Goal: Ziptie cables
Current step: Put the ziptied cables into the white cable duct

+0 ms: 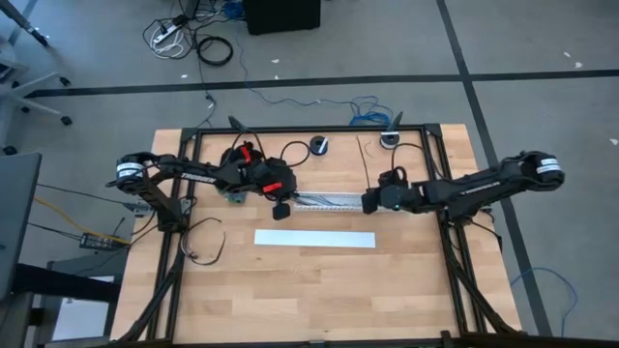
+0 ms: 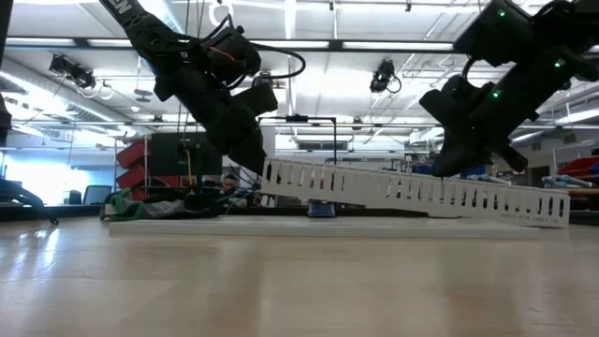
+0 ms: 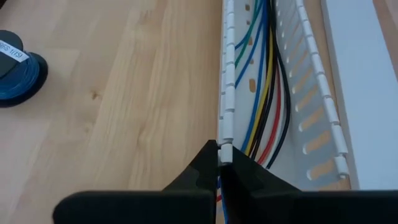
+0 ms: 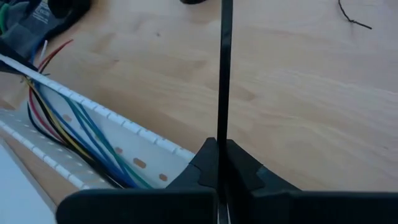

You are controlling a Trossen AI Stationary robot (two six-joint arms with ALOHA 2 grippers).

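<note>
Pinching (left wrist view): left hand (image 3: 219,152) is pressed together on one thin side wall of the white slotted duct (image 3: 227,74). The cables (image 3: 264,81) (green, blue, yellow, black, red) lie loose inside the duct channel.
Risk (left wrist view): the grip holds only a slotted wall. It could slip or a tab could bend, so the duct drops and the cables spill out.
Nearby (left wrist view): a spool of blue wire sits on the wood, well apart from the duct.
Right wrist view: right hand (image 4: 221,149) is pinching a black ziptie (image 4: 222,74) that sticks straight out ahead. The duct and cables lie off to one side, not under the tie. The left hand's dark fingers are at the cables' far end.
Risk (right wrist view): the tie is long and thin. It may flex, twist in the pinch, or catch a slot instead of passing round the bundle.
Low view: the duct is tilted, with the left hand's end raised and the other end seeming to rest on the table. The right hand is just above it; whether they touch, cannot tell.
Risk (low view): the tilted duct could slide or pivot if it is nudged by the right hand.
High view: the left hand is at one end of the duct, the right hand partway along it. A white strip (image 1: 314,239) lies parallel to the duct and apart from it.
Surface: light wood table (image 1: 290,300) with a black frame, flat, grain visible.
Room: grey floor with dark tape lines and loose cords, and a blue cable coil (image 1: 372,111) beyond the table. The low view shows ceiling strip lights and racks behind.
</note>
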